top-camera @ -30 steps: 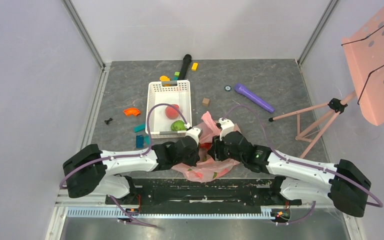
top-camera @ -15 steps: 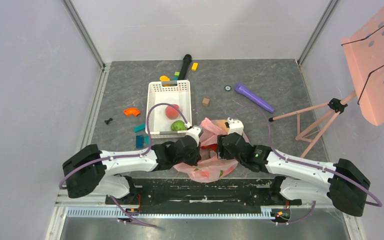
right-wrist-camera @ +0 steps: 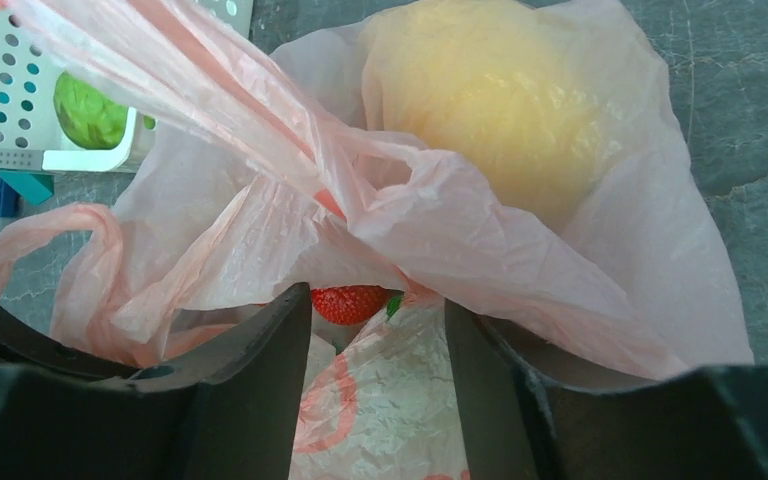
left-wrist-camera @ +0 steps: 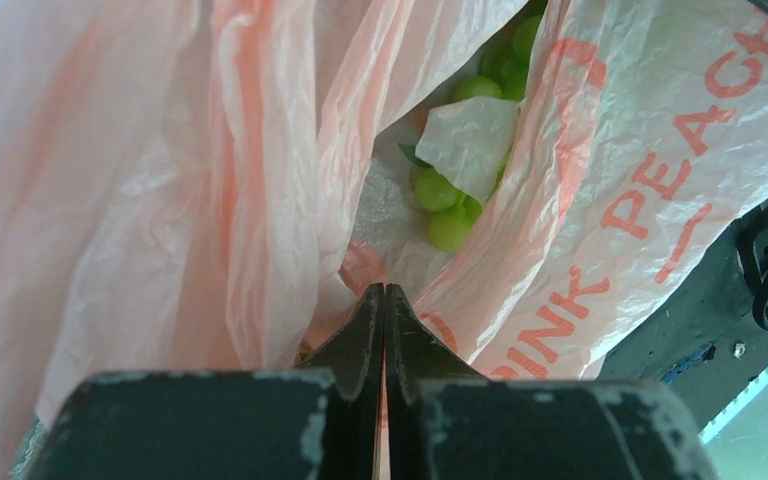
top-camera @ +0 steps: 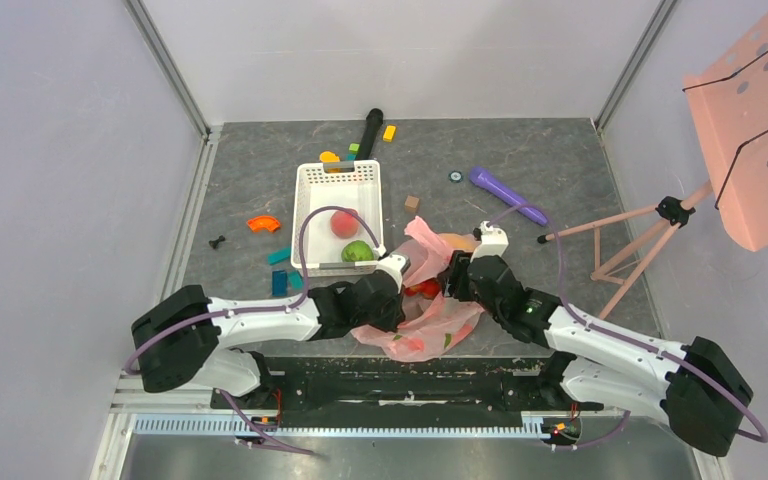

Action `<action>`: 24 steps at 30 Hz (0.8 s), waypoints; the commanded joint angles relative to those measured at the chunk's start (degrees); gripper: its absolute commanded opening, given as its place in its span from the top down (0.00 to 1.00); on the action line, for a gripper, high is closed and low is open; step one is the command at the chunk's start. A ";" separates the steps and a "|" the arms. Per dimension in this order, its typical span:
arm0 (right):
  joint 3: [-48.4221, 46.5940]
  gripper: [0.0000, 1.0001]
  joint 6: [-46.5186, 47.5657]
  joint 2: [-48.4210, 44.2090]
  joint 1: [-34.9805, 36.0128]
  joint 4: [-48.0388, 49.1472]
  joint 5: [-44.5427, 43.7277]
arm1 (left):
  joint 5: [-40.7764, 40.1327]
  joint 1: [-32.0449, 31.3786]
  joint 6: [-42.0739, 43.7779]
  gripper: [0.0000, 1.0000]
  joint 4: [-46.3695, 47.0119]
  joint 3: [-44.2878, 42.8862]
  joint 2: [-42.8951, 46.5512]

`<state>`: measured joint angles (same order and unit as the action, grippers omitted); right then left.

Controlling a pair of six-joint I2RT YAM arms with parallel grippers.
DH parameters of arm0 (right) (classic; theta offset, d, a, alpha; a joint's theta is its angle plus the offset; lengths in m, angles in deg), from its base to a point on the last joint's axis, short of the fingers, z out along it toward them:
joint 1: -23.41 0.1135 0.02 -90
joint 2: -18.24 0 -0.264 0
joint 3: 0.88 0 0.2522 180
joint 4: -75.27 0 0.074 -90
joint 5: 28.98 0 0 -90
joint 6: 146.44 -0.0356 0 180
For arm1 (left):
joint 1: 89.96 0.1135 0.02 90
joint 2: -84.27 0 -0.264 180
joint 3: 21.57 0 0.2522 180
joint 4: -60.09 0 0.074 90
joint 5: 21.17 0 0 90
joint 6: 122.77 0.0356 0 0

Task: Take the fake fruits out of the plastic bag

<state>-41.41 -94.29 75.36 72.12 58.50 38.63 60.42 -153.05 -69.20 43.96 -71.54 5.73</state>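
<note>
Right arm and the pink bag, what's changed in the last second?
The right gripper swung forward and to its right, jaws now apart; the far side of the bag shifted with it, showing a yellow fruit under the film. The left gripper stayed shut on the bag; the basket, peach and green apple did not move.

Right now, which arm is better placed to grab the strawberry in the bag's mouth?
Right. The right pincer is open, with the strawberry showing straight ahead of it in the mouth of the plastic bag. The left pincer is shut on the bag film, so probably best left holding.
</note>
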 commanded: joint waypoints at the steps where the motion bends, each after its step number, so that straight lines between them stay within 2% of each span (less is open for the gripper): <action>1: 0.90 0.49 0.96 -0.37 -0.68 5.50 2.97 | 0.41 -0.17 -1.81 0.98 2.19 -2.53 -0.73; 8: -1.88 0.56 6.49 -4.67 -0.05 3.10 17.24 | 0.36 -0.11 -1.44 0.98 2.08 -3.64 -0.34; 10: -3.03 0.57 7.15 -3.96 1.46 0.62 18.71 | 0.39 -0.14 -1.28 0.98 2.06 -3.92 -0.41; 19: -6.67 0.63 7.78 7.66 3.69 4.39 13.75 | 0.31 -0.17 -1.73 0.98 2.14 -3.10 -0.58; 24: -10.87 0.65 6.63 13.83 3.70 -2.14 5.76 | 0.23 -0.15 -1.63 0.98 2.17 -2.52 -0.50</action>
<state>-46.85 -87.44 86.03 75.70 59.88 51.76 60.46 -153.05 -69.20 43.96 -73.53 5.14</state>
